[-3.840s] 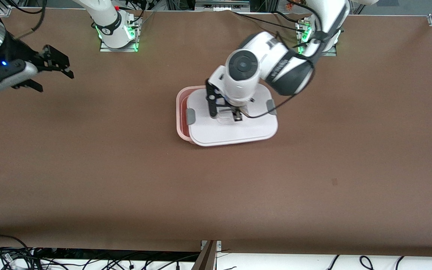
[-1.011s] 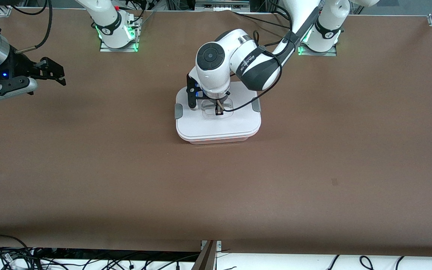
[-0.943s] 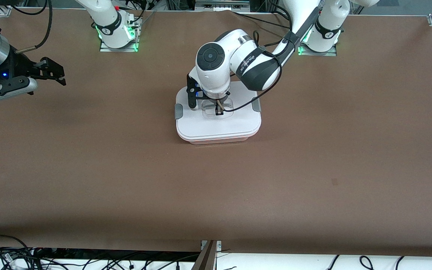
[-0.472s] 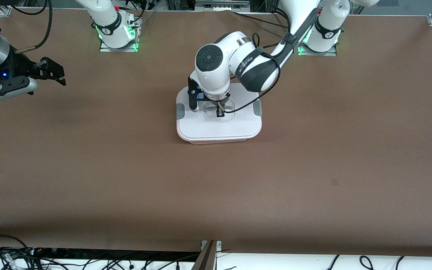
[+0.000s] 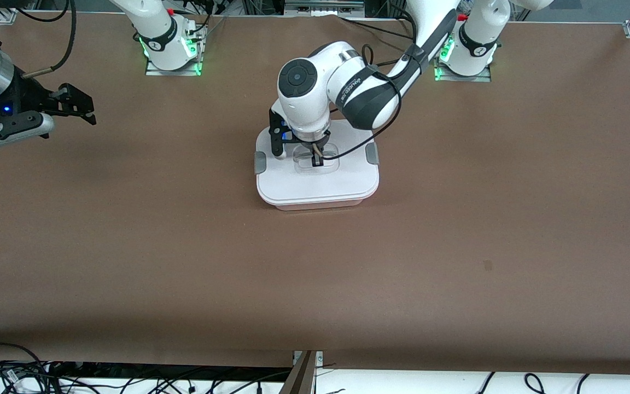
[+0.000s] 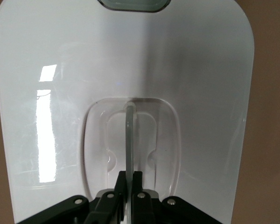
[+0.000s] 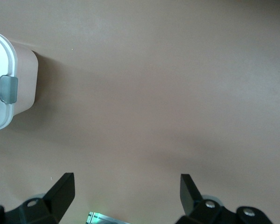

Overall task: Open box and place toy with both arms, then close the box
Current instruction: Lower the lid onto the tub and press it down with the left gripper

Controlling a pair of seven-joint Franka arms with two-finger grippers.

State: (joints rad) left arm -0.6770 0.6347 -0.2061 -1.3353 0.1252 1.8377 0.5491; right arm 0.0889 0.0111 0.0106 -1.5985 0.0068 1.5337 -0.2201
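Left gripper (image 5: pixel 316 159) pinched on the handle (image 6: pixel 129 140) of the lid (image 5: pixel 315 183), which sits on the box (image 5: pixel 318 206).

The box stands mid-table, closer to the arms' bases than to the front camera, with its white lid square on the pale pink tub and a grey clip (image 5: pixel 260 162) at each end. The left arm reaches down from its base over the lid; its fingers (image 6: pixel 115 191) are closed tight on the thin upright clear handle in the recessed centre. The toy is not visible in any view. The right gripper (image 5: pixel 77 104) hangs in the air over bare table (image 5: pixel 315 284) at the right arm's end, well apart from the box, its fingers (image 7: pixel 63 189) spread wide and holding nothing; that arm waits.
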